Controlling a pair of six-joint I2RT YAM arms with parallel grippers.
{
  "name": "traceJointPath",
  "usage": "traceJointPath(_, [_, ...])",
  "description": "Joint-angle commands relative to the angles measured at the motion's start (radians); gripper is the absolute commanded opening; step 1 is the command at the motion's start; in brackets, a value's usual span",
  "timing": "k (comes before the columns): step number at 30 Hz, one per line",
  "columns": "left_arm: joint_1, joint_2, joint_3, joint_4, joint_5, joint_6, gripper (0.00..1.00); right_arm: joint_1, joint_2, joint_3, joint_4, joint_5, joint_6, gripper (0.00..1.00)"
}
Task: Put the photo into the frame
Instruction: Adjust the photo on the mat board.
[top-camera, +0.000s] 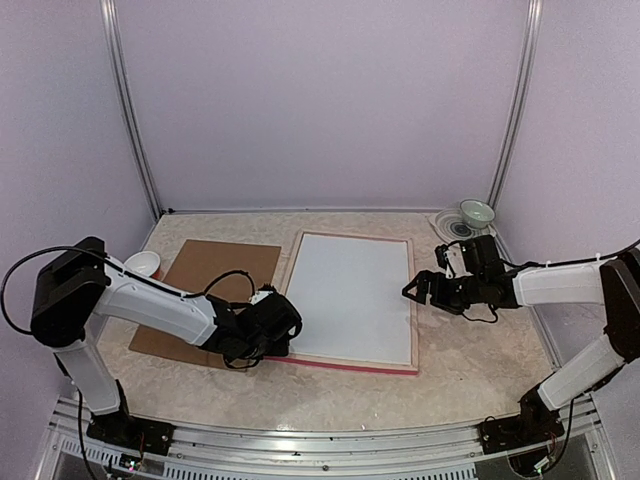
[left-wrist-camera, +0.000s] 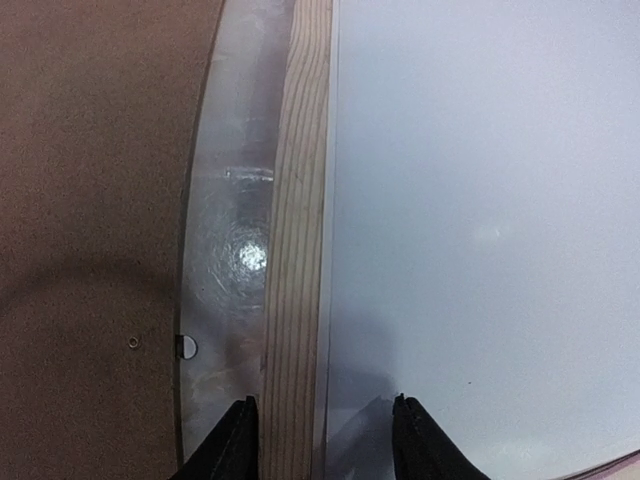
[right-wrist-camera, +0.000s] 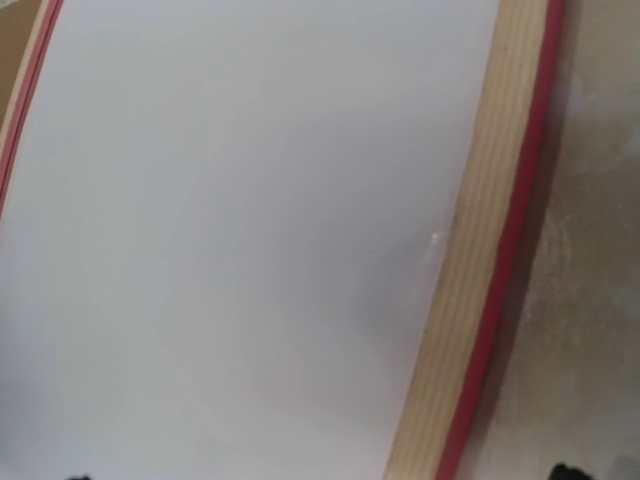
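Jaws of left gripper (left-wrist-camera: 325, 445) stand half open, astride left wooden rail (left-wrist-camera: 295, 200) of frame (top-camera: 413, 300) near its near-left corner: one finger outside rail, other over white sheet (top-camera: 350, 295). Right gripper (top-camera: 418, 290) wide open, holding nothing, just beside right rail. Frame lies back-up at centre of table (top-camera: 480, 370), sheet filling it; cannot tell what sheet is. Brown board (top-camera: 215, 270) just beside frame, on left.

Top external view: bright, even, diffuse light with lilac cast; soft shadows under arms on surface (top-camera: 480, 350).
Left wrist view: round glare spot on glossy grey strip (left-wrist-camera: 248, 255) beside frame (left-wrist-camera: 295, 200) rail; faint hotspot on white sheet (left-wrist-camera: 487, 233); broad dim shadow across brown board (left-wrist-camera: 90, 300); straight edges bowed by lens.
Right wrist view: soft focus throughout; white sheet nearly washed out.
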Motion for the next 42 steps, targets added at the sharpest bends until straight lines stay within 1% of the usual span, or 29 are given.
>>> traceJointPath(1, [-0.009,-0.059,-0.041,0.052,0.042,0.003,0.46,-0.024,0.01,0.021,0.015,-0.021,0.0,0.99])
traceJointPath(10, [-0.009,-0.127,-0.108,0.166,0.092,0.005,0.47,-0.034,0.013,0.021,0.021,-0.038,0.006,0.99])
traceJointPath(15, [-0.008,-0.132,-0.119,0.18,0.124,0.005,0.47,-0.037,0.012,0.02,0.023,-0.044,0.01,0.99])
traceJointPath(18, [-0.009,-0.129,-0.125,0.221,0.148,0.002,0.47,-0.04,0.007,0.024,0.02,-0.047,0.011,0.99])
traceJointPath(21, [-0.013,-0.131,-0.133,0.243,0.17,-0.001,0.47,-0.044,-0.002,0.033,0.007,-0.044,0.002,0.99])
traceJointPath(30, [-0.019,-0.165,-0.144,0.273,0.176,0.014,0.47,-0.069,-0.047,0.068,-0.064,-0.007,-0.039,0.99])
traceJointPath(31, [-0.019,-0.176,-0.148,0.281,0.179,0.017,0.47,-0.079,-0.054,0.061,-0.05,-0.035,-0.031,0.99])
traceJointPath(33, [-0.019,-0.192,-0.151,0.28,0.176,0.021,0.47,-0.125,-0.053,0.035,-0.006,-0.137,-0.005,0.99])
traceJointPath(35, [-0.019,-0.212,-0.149,0.257,0.152,0.023,0.47,-0.177,-0.046,-0.009,0.075,-0.264,0.033,0.99])
traceJointPath(37, [-0.018,-0.237,-0.145,0.218,0.101,0.024,0.48,-0.217,-0.048,-0.061,0.192,-0.369,0.08,0.99])
traceJointPath(39, [-0.012,-0.278,-0.142,0.162,0.052,0.023,0.49,-0.22,-0.073,-0.082,0.215,-0.381,0.086,0.99])
traceJointPath(42, [0.009,-0.354,-0.145,0.082,-0.005,0.016,0.52,-0.216,-0.128,-0.066,0.144,-0.33,0.055,0.99])
